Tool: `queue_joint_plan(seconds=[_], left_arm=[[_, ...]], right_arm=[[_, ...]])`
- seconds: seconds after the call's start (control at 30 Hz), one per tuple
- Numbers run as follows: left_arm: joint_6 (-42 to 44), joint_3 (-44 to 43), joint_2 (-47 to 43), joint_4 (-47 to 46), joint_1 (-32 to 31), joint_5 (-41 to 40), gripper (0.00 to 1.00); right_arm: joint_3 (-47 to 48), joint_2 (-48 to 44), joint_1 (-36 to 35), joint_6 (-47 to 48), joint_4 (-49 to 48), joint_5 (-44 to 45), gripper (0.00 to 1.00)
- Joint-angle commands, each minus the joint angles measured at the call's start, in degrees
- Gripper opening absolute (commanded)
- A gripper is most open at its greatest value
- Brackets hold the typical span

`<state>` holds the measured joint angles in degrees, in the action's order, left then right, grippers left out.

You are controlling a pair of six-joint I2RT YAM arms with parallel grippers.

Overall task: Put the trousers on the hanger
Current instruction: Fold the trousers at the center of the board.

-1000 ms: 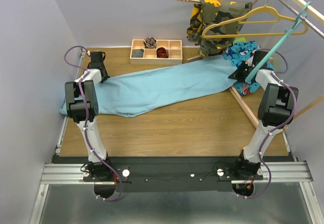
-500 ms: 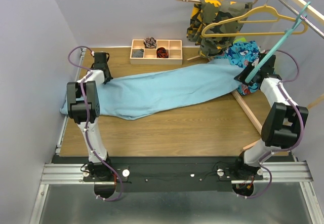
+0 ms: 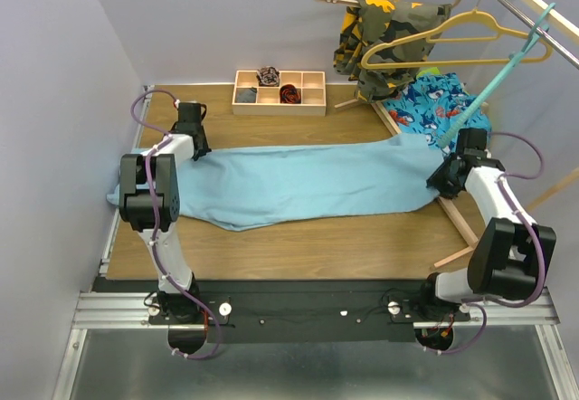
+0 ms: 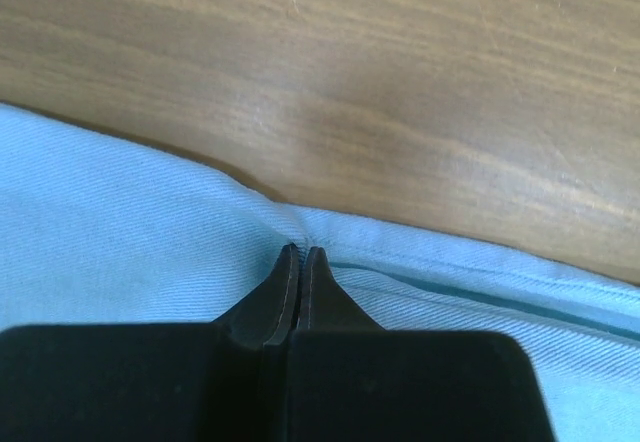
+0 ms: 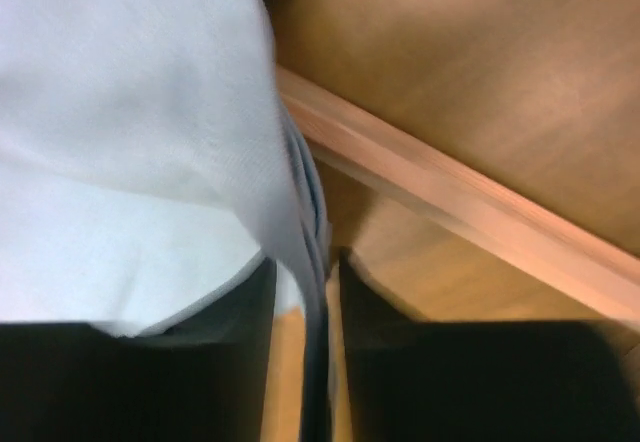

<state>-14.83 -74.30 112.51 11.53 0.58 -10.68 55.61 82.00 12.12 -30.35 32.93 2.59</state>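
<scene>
Trousers (image 3: pixel 298 178) lay across surface, left edge to right edge. L gripper (image 4: pixel 300 254) pinched tight on far hem. R gripper (image 5: pixel 305 260) had jaws slightly apart round hem. Hanger (image 3: pixel 493 83) hung over far-right corner. Judged R needed a firm close before any lift.

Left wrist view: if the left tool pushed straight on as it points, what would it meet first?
The left tool pinches the trousers; past that fold, probably the bare wooden table, though depth is unclear.
</scene>
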Motion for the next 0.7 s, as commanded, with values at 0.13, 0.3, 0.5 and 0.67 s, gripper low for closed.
queue_joint_plan(seconds=[0.13,0.3,0.5,0.67], left_arm=[[-0.3,2.5,-3.5,1.4,-2.0,1.3,0.00],[-0.3,1.0,-3.1,1.7,-2.2,1.4,0.00],[-0.2,-0.3,-2.7,2.0,-2.2,1.4,0.00],[-0.3,-1.3,-2.4,2.4,-2.2,1.5,0.00]], right_arm=[[3.9,-4.6,0.4,1.3,7.3,4.3,0.76],[9.5,-0.3,0.5,4.3,2.5,4.4,0.77],[15.1,8.8,0.6,6.7,-4.3,2.1,0.75],[20.0,16.9,1.1,7.2,-5.2,2.1,0.70]])
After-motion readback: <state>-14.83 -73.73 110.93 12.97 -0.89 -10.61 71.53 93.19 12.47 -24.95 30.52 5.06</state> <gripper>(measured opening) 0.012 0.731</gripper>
